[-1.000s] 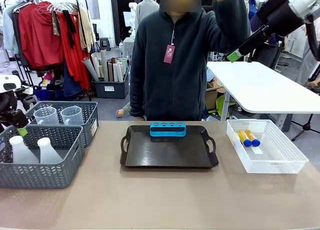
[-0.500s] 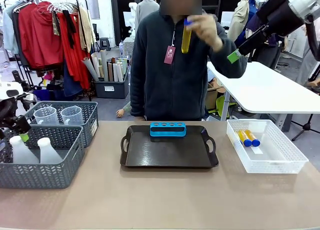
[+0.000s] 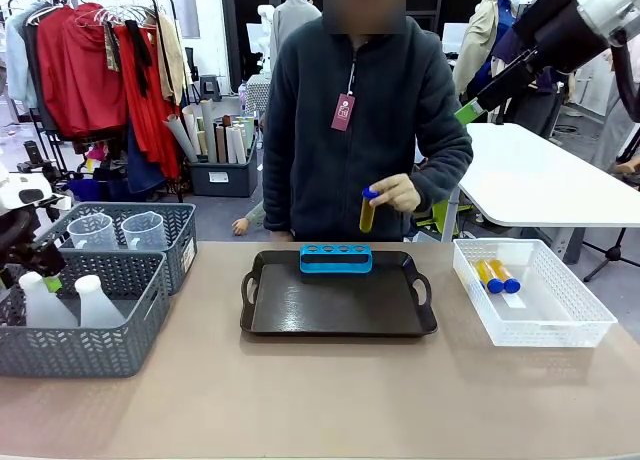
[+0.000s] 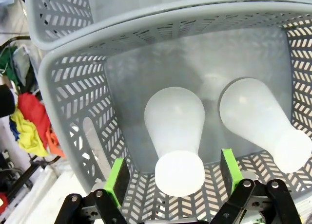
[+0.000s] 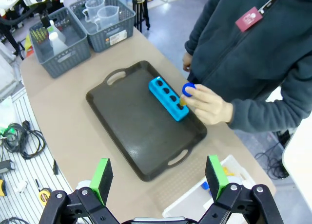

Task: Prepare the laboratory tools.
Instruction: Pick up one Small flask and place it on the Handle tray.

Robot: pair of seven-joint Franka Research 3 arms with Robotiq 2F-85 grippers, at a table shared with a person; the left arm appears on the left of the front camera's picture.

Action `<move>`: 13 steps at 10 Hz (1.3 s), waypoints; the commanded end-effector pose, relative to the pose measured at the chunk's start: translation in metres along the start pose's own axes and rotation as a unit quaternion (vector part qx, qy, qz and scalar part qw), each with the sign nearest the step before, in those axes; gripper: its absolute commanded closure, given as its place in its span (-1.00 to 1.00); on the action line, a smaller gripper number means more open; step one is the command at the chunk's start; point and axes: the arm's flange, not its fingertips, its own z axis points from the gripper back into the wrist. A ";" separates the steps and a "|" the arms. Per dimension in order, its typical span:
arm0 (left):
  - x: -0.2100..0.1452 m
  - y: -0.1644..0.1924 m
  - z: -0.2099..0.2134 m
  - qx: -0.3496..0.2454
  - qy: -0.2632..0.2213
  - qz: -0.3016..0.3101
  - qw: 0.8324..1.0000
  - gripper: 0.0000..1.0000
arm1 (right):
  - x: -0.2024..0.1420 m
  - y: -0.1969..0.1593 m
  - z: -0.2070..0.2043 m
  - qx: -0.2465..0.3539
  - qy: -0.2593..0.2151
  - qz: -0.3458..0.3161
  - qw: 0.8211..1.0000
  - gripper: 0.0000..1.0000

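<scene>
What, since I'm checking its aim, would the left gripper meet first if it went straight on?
Probably the top of the white conical flask centred between its open fingers; depth unclear.

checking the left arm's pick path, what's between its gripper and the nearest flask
Nothing: in the left wrist view the open left gripper has the translucent white conical flask directly ahead between its pads, a bare stretch inside the grey mesh basket.

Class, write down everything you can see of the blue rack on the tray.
The blue rack is a small block, plastic by its look, with rounded ends and four round holes in a row on top, all empty. It stands upright at the far edge of the dark tray, long side toward the robot. A person's hand holds a blue-capped tube above its right end.
</scene>
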 end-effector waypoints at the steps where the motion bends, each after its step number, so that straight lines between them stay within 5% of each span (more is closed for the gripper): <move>1: -0.002 0.000 -0.002 0.012 -0.004 0.006 1.000 -0.15 | 0.000 0.001 0.001 0.000 -0.001 0.001 1.000 -1.00; 4: -0.001 -0.002 -0.003 0.014 0.000 0.007 1.000 1.00 | 0.000 0.001 0.001 0.000 -0.001 0.001 1.000 -1.00; 10: 0.000 -0.002 0.001 0.014 -0.001 0.005 1.000 1.00 | 0.000 0.001 0.001 0.000 -0.001 0.001 1.000 -1.00; 13: 0.006 -0.026 0.046 0.006 -0.009 -0.009 1.000 1.00 | 0.000 0.001 0.001 0.000 -0.001 0.001 1.000 -1.00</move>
